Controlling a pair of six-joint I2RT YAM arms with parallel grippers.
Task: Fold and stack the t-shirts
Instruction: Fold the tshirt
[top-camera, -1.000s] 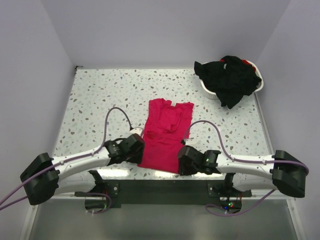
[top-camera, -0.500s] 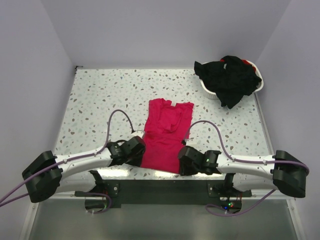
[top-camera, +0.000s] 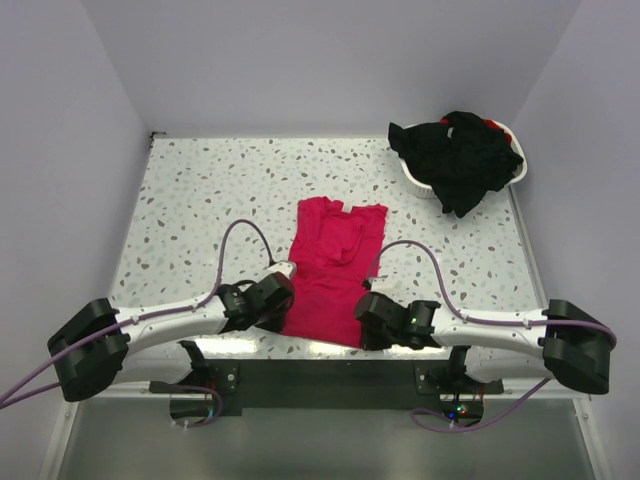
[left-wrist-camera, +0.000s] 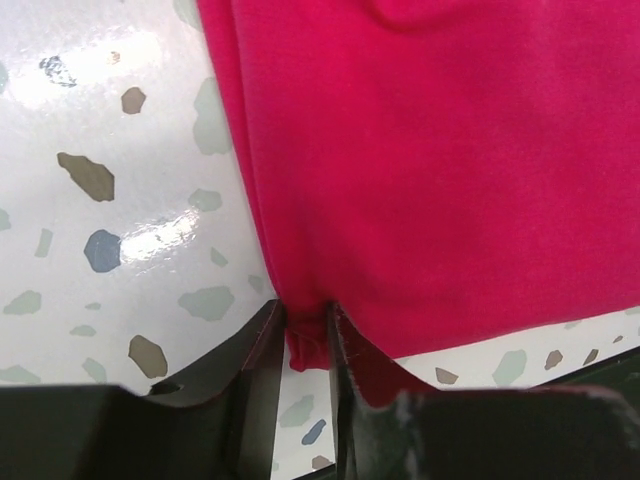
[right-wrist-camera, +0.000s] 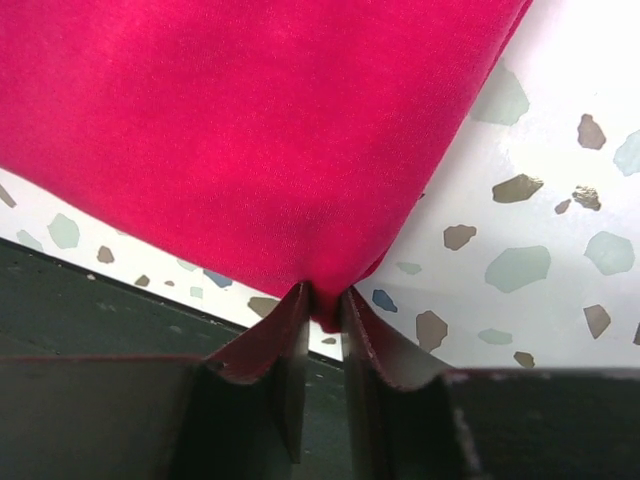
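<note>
A pinkish-red t-shirt (top-camera: 333, 268) lies flat on the speckled table, narrowed into a long strip with its collar toward the far side. My left gripper (left-wrist-camera: 308, 325) is shut on the shirt's near left hem corner (left-wrist-camera: 305, 345). My right gripper (right-wrist-camera: 325, 305) is shut on the near right hem corner (right-wrist-camera: 328, 312). In the top view both grippers (top-camera: 283, 300) (top-camera: 362, 312) sit at the shirt's near edge. The black t-shirts (top-camera: 460, 158) are heaped in the white basket at the far right.
The white basket (top-camera: 417, 176) stands at the far right corner, black cloth spilling over its rim. The table's near edge and a dark strip (right-wrist-camera: 100, 300) lie just under my grippers. Grey walls enclose the table on three sides.
Both grippers have closed onto the red shirt's near corners. The left gripper slid slightly right along the hem; the right arm barely moved.
</note>
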